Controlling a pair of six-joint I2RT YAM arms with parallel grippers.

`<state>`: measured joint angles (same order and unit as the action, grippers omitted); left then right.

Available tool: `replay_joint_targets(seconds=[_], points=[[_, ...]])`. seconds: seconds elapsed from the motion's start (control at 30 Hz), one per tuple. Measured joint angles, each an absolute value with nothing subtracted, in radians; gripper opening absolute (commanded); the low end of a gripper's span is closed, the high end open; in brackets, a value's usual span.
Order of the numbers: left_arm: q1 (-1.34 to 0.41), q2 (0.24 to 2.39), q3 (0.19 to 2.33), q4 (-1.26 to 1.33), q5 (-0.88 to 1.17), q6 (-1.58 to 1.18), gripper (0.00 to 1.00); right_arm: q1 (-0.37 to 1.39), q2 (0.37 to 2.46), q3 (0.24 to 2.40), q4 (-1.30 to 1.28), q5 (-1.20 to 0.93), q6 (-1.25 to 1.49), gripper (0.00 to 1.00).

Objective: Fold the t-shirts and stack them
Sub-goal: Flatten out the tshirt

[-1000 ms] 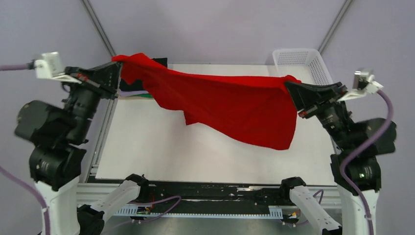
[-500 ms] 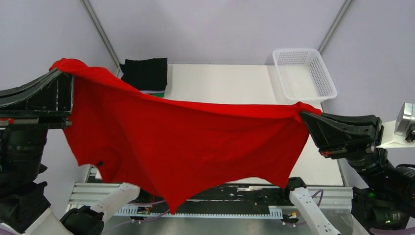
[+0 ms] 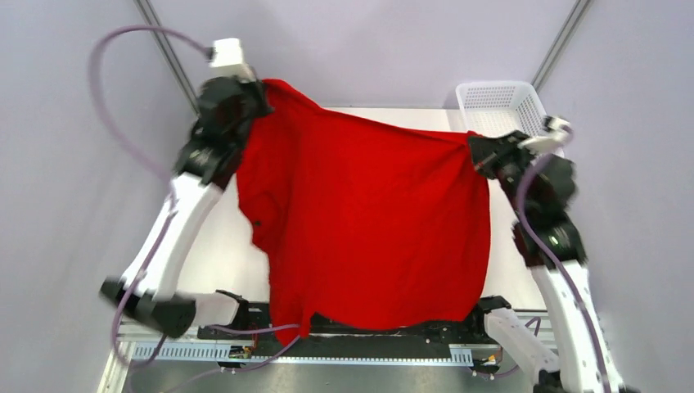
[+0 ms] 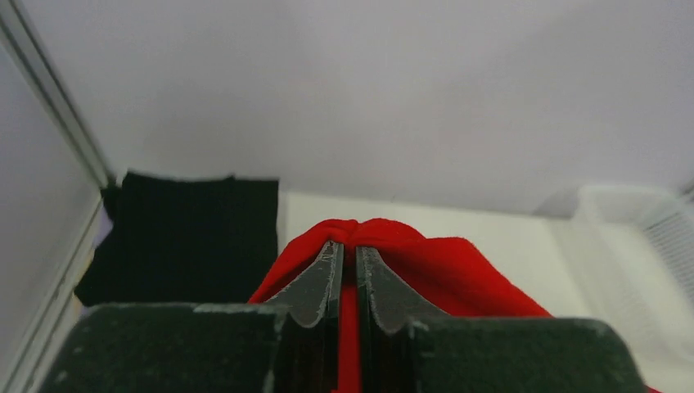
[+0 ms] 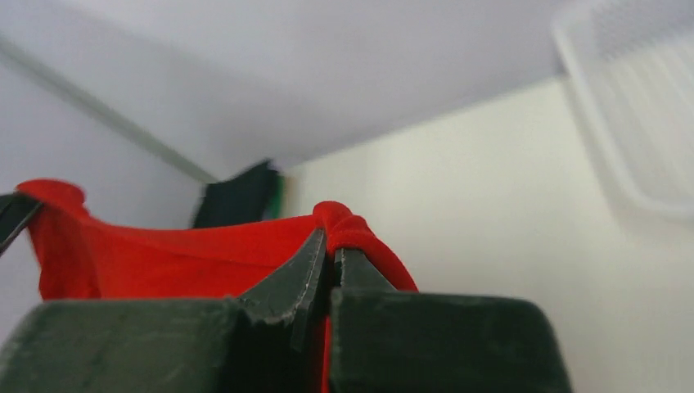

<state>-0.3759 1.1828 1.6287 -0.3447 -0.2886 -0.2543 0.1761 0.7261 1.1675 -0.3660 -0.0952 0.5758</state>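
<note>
The red t-shirt (image 3: 368,213) hangs spread like a sheet between both raised arms, its lower hem reaching down over the table's near edge. My left gripper (image 3: 260,86) pinches its top left corner. In the left wrist view the gripper (image 4: 347,246) has red cloth (image 4: 425,262) bunched between nearly closed jaws. My right gripper (image 3: 475,147) is shut on the top right corner. The right wrist view shows that gripper (image 5: 331,241) with cloth (image 5: 164,254) wrapped over its tips. A folded black t-shirt (image 4: 188,229) lies at the table's far left corner, also visible in the right wrist view (image 5: 237,201).
A white mesh basket (image 3: 524,102) stands at the far right corner of the white table (image 3: 233,262); it also shows in the right wrist view (image 5: 638,123). Slanted frame poles rise at both far corners. The hanging shirt hides most of the tabletop from above.
Both arms swung away from the camera and closer together, carrying the shirt. It now hangs taller and narrower, and hides the black stack in the top view.
</note>
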Motion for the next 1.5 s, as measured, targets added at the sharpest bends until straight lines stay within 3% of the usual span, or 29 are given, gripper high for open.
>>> replay_joint_targets(seconds=[0.07, 0.1, 0.17, 0.2, 0.23, 0.27, 0.4, 0.5, 0.6, 0.83, 0.93, 1.17, 1.5], points=[[-0.37, 1.327, 1.571, -0.319, -0.346, -0.245, 0.2, 0.175, 0.857, 1.092, -0.359, 0.025, 0.583, 0.06], [-0.366, 1.427, 1.554, -0.308, -0.362, -0.239, 0.21, 0.173, 0.921, 1.067, -0.356, 0.067, 0.586, 0.14], [-0.354, 1.639, 1.56, -0.311, -0.373, -0.229, 0.46, 0.16, 1.105, 1.035, -0.332, 0.125, 0.58, 0.52], [-0.347, 1.762, 1.599, -0.341, -0.371, -0.227, 0.85, 0.15, 1.225, 1.034, -0.32, 0.141, 0.566, 0.69], [-0.341, 1.881, 1.662, -0.385, -0.371, -0.228, 0.92, 0.141, 1.316, 1.037, -0.306, 0.154, 0.565, 0.87], [-0.334, 1.994, 1.74, -0.427, -0.367, -0.224, 0.98, 0.134, 1.409, 1.048, -0.307, 0.166, 0.554, 0.98], [-0.316, 2.289, 2.062, -0.616, -0.318, -0.241, 1.0, 0.121, 1.598, 1.131, -0.359, 0.184, 0.524, 1.0], [-0.312, 2.284, 2.114, -0.676, -0.266, -0.249, 1.0, 0.121, 1.573, 1.167, -0.353, 0.165, 0.524, 1.0], [-0.315, 2.16, 2.029, -0.666, -0.23, -0.273, 1.0, 0.121, 1.499, 1.159, -0.331, 0.106, 0.526, 1.0], [-0.326, 1.731, 1.516, -0.59, -0.128, -0.385, 1.0, 0.123, 1.348, 0.966, -0.297, -0.054, 0.526, 1.0], [-0.327, 1.652, 1.346, -0.551, -0.071, -0.434, 1.0, 0.126, 1.328, 0.878, -0.295, -0.099, 0.527, 1.0], [-0.327, 1.718, 1.211, -0.505, 0.001, -0.511, 1.0, 0.13, 1.382, 0.816, -0.282, -0.167, 0.53, 1.0], [-0.32, 1.997, 1.415, -0.475, 0.023, -0.555, 1.0, 0.12, 1.573, 0.838, -0.257, -0.112, 0.574, 1.0]])
